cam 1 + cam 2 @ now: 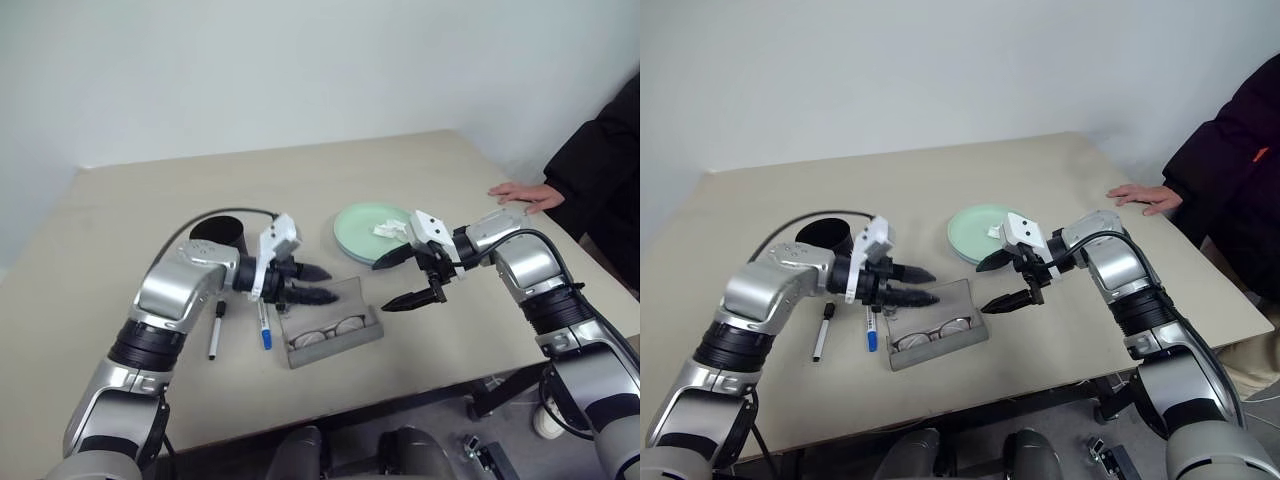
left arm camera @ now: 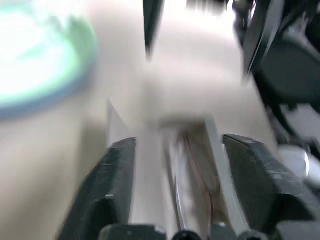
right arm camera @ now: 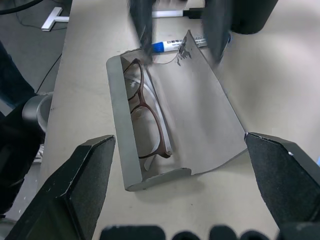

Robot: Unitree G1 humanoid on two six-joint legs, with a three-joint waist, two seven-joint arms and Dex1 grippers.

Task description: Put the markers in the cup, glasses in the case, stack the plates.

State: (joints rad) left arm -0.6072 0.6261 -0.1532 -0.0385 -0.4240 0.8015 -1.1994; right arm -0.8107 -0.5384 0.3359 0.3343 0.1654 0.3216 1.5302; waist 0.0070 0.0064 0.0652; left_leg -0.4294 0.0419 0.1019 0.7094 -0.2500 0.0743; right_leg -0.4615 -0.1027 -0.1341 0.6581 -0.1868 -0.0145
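Grey felt case (image 1: 335, 330) lies open with glasses (image 3: 147, 112) inside, between my left jaws (image 1: 318, 283), parted and empty, and right jaws (image 1: 397, 279), spread wide and empty.

no readable text or labels

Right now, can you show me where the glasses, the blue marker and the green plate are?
glasses (image 3: 148, 114): right wrist view, on the frame's bridge.
blue marker (image 1: 265, 333): left eye view, on its blue cap.
green plate (image 1: 966, 230): right eye view, on its bare left side.
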